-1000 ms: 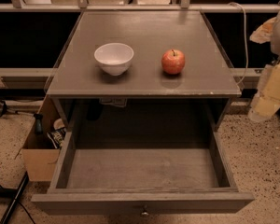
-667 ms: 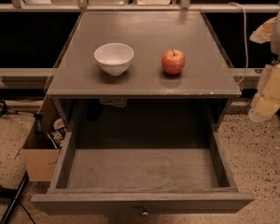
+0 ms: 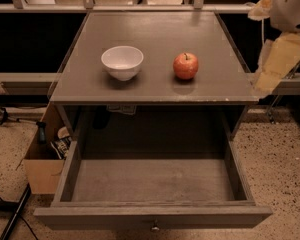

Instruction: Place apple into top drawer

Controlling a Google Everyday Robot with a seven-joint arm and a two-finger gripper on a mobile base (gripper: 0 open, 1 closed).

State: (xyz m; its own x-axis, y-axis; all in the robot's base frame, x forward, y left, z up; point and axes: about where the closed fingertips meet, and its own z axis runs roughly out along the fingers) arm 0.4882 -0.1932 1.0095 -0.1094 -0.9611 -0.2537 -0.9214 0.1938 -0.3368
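Observation:
The red apple (image 3: 186,66) sits on the grey cabinet top (image 3: 155,31), right of centre, with its stem up. The top drawer (image 3: 155,216) below is pulled fully open toward me, empty inside, with its small metal knob (image 3: 154,228) at the front. My gripper (image 3: 279,61) is at the end of the white and yellowish arm at the right edge, beside the cabinet top's right side, apart from the apple and holding nothing.
A white bowl (image 3: 122,61) stands on the cabinet top left of the apple. A brown cardboard box (image 3: 42,171) with odds and ends sits on the speckled floor left of the drawer. Dark cables lie at the lower left.
The arm at the right edge has moved up and slightly left. The apple, bowl and drawer have not moved.

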